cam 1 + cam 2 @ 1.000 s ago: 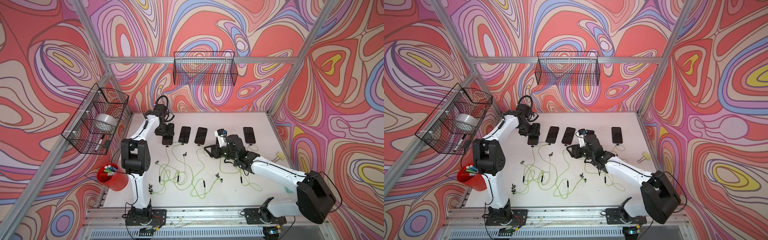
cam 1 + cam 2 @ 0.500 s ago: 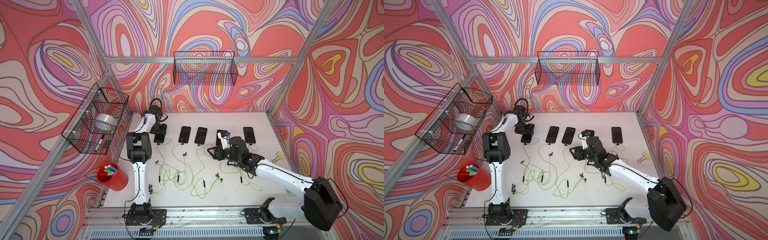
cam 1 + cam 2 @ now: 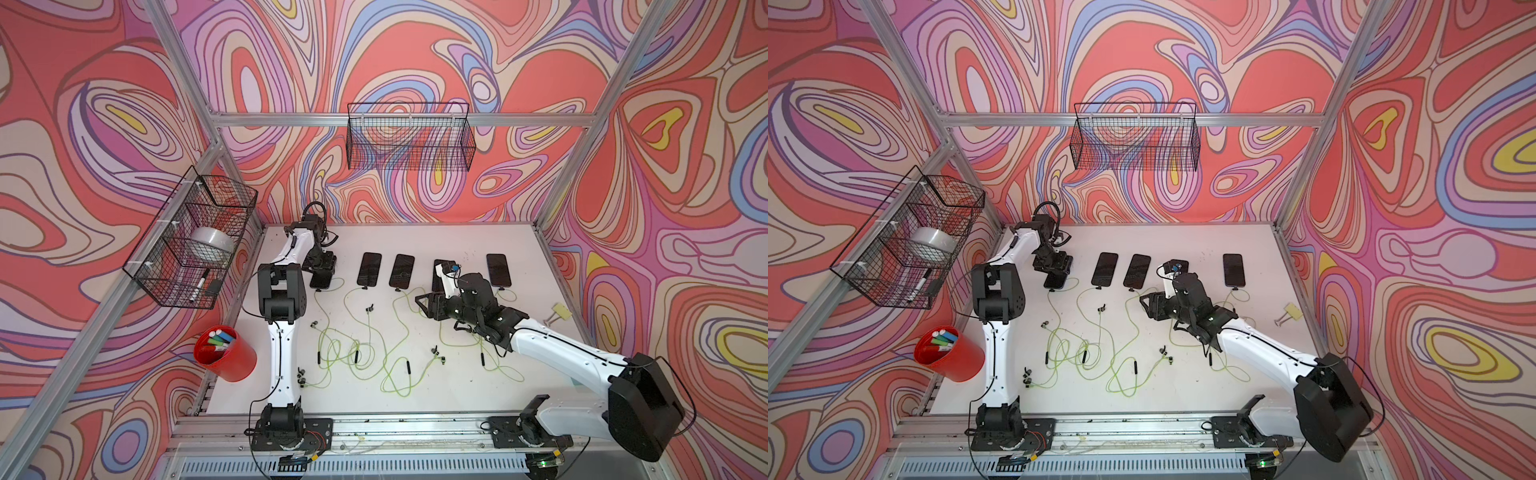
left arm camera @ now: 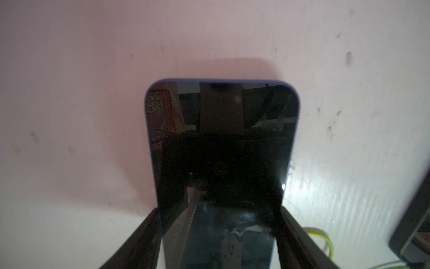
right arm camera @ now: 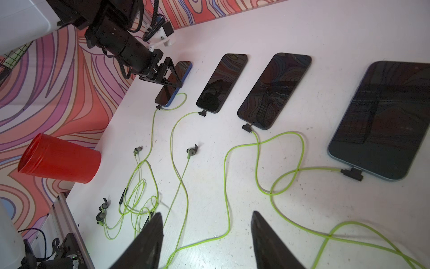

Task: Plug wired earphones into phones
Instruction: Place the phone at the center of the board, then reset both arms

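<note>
Jaws of the left gripper [image 4: 219, 209] press the 2 long edges of the blue-rimmed flat black phone [image 4: 221, 144] lying between them; right gripper [image 5: 207, 214] jaws gape empty above the thin yellow-green earphone cables [image 5: 271, 193].

Items around the bench [image 3: 457, 395]
Red cup [image 3: 232, 365] of markers [image 3: 218, 337]; side basket [image 3: 174, 291] holding a tape roll [image 3: 212, 245]; second basket [image 3: 409, 153] on the back wall.
</note>
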`<state>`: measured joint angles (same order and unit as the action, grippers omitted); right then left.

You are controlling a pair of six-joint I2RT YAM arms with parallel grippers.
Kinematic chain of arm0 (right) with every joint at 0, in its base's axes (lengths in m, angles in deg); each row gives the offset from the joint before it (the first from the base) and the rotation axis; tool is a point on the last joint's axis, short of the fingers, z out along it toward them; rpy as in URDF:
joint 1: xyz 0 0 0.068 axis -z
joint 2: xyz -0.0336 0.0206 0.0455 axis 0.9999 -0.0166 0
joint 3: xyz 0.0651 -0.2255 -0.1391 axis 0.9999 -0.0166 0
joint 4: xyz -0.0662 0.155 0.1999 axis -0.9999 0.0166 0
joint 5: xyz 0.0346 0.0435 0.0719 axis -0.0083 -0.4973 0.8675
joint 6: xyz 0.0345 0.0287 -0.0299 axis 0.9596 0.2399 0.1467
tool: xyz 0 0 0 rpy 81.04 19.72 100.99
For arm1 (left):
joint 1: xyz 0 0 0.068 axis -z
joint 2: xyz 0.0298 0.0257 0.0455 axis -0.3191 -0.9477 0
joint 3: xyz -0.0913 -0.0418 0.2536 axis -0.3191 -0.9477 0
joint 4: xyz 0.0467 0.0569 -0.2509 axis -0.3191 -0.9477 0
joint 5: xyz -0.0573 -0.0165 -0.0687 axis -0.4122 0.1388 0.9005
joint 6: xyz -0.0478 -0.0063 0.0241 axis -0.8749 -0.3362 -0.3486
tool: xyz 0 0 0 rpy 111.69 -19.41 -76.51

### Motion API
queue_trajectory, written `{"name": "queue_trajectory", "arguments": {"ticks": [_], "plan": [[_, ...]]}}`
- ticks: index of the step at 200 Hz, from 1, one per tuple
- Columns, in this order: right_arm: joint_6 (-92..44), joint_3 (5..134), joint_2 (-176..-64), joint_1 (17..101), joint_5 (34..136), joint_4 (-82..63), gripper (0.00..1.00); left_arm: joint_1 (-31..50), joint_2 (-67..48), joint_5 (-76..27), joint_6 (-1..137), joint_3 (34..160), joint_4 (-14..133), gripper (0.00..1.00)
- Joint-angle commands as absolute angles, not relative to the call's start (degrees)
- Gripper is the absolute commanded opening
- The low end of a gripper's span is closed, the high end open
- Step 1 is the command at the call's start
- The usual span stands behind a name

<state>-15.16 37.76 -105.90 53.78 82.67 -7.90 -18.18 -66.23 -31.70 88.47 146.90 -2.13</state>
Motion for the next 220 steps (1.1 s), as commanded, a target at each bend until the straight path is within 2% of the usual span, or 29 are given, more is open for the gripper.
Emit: {"name": "queue_trajectory", "arguments": {"ticks": [1, 17, 25, 28, 38, 55, 76, 90, 111, 128, 163, 185, 198, 220], "plan": [[-15.0, 38.2, -106.5, 54.0, 81.6, -7.6, 0.61, -18.0, -67.9, -30.0, 87.7, 147.0, -6.0, 0.58], [-15.2, 38.6, -106.2, 54.0, 79.5, -6.9, 0.63, -18.0, -66.3, -29.2, 87.8, 146.8, -5.3, 0.84], [-15.4, 39.1, -106.0, 54.1, 77.5, -6.2, 0.73, -18.0, -64.9, -28.7, 87.8, 146.4, -4.5, 0.97], [-15.7, 39.4, -105.9, 54.0, 76.4, -6.0, 0.76, -18.0, -64.4, -28.9, 87.6, 146.1, -4.1, 0.99], [-17.2, 40.4, -105.8, 54.3, 73.5, -4.6, 0.87, -18.0, -61.6, -29.8, 86.6, 144.8, -2.4, 1.00], [-21.7, 43.0, -106.6, 55.3, 67.2, -1.2, 0.98, -18.0, -55.1, -30.7, 86.0, 140.6, 2.9, 1.00], [-29.9, 47.2, -109.7, 56.5, 54.8, 4.2, 0.98, -18.0, -44.2, -32.3, 84.1, 132.0, 10.9, 1.00], [-34.9, 47.3, -110.9, 59.5, 49.8, 3.3, 0.99, -18.0, -34.3, -34.1, 80.6, 120.7, 20.4, 1.00], [-39.6, 43.9, -111.8, 66.5, 48.9, -4.2, 0.98, -18.0, -18.4, -36.8, 74.3, 99.2, 38.5, 1.00], [-41.1, 41.4, -114.1, 71.6, 50.4, -10.8, 0.98, -18.1, -11.0, -39.7, 72.0, 86.5, 47.4, 1.00], [-42.4, 37.5, -120.1, 77.1, 53.7, -22.2, 0.98, -18.1, -6.6, -46.3, 71.4, 69.7, 60.4, 1.00], [-41.5, 34.7, -123.0, 78.6, 56.0, -29.3, 0.98, -18.1, -5.0, -46.3, 71.1, 61.1, 71.8, 1.00], [-41.5, 33.5, -124.7, 79.0, 56.6, -32.8, 0.98, -18.3, -5.4, -45.1, 70.8, 59.5, 75.2, 1.00], [-42.7, 31.0, -127.5, 79.5, 55.8, -40.2, 0.98, -18.9, -7.5, -41.2, 71.7, 62.0, 72.8, 1.00]]}}
